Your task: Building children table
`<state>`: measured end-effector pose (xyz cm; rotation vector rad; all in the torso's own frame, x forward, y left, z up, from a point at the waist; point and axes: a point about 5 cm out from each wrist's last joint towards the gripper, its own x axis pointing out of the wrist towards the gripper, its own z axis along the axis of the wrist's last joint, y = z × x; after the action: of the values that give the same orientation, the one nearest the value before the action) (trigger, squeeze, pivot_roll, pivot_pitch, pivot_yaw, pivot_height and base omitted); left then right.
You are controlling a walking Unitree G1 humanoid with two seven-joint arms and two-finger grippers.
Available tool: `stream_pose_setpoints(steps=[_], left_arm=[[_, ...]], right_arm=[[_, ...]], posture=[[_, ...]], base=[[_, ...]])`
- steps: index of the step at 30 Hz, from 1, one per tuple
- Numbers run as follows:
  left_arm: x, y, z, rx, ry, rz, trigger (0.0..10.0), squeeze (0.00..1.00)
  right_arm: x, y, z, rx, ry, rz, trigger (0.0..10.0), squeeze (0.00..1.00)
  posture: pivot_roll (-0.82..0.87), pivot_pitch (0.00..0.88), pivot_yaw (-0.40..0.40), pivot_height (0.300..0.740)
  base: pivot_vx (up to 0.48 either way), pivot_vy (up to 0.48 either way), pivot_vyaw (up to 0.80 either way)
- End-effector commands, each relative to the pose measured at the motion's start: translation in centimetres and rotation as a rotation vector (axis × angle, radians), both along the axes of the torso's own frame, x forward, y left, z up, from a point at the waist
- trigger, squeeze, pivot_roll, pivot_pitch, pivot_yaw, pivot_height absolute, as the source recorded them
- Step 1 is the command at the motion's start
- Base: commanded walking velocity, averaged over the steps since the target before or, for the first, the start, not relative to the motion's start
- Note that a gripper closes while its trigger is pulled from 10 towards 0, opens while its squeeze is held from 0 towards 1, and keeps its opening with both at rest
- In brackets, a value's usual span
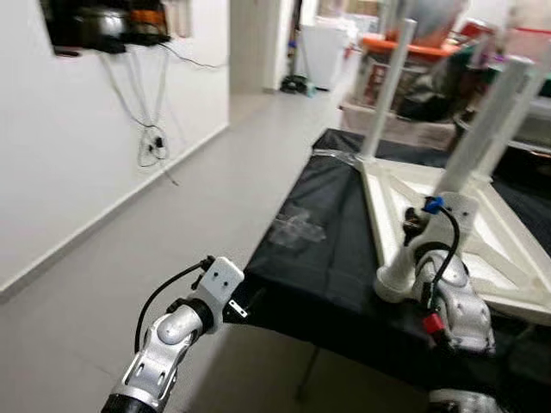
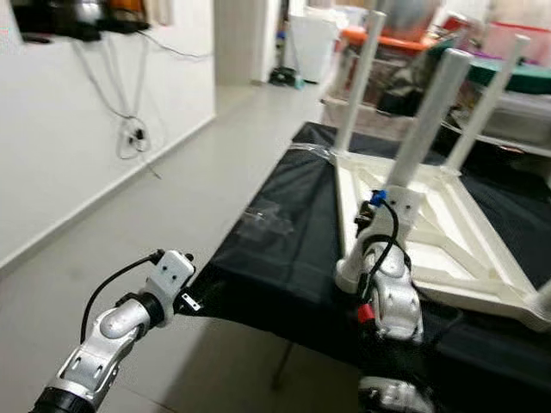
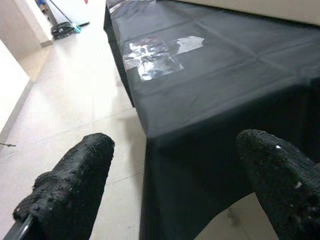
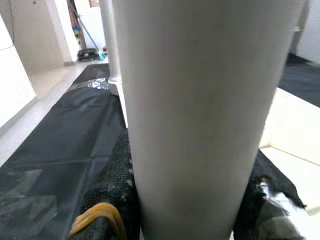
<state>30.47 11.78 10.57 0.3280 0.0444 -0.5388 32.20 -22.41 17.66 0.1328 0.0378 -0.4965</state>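
Three white legs already stand upright on the upturned children's table (image 1: 482, 224), which lies on the black-draped table (image 1: 318, 258). The right pincer (image 4: 187, 200) clamps the nearest leg (image 2: 430, 120) low down, its long axis vertical. The left pincer (image 3: 170, 195), spread wide, hovers off the table's near corner, farther away.

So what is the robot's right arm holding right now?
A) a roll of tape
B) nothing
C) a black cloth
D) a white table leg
D: the right gripper has its black fingers on either side of a white table leg standing on the upturned white table.
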Motion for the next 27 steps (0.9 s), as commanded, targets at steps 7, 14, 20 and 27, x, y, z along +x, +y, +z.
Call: stream_pose_setpoints(steps=[7,14,20,27], left_arm=[[-0.1,-0.2,-0.2,0.007,0.011,-0.008,10.0,0.00],[-0.2,-0.4,-0.3,0.002,0.012,-0.007,10.0,0.00],[-0.1,-0.4,-0.2,0.001,0.010,-0.007,10.0,0.00],[-0.4,-0.1,-0.4,0.014,0.010,-0.008,10.0,0.00]], right_arm=[[0.2,1.3,-0.8,0.005,0.034,0.183,10.0,1.00],[2.1,-0.7,1.6,-0.017,-0.070,0.381,10.0,0.00],[2.3,-1.9,1.0,-0.048,-0.105,0.606,0.0,0.00],[-0.4,-7.3,-3.7,-0.078,0.193,-0.191,0.0,0.00]], posture=[[0.10,0.000,-0.105,0.740],[0.09,0.000,-0.104,0.740],[0.10,0.000,-0.107,0.740],[0.10,0.000,-0.104,0.740]], base=[[0.000,0.000,0.00],[0.000,0.000,0.00],[0.000,0.000,0.00],[0.000,0.000,0.00]])
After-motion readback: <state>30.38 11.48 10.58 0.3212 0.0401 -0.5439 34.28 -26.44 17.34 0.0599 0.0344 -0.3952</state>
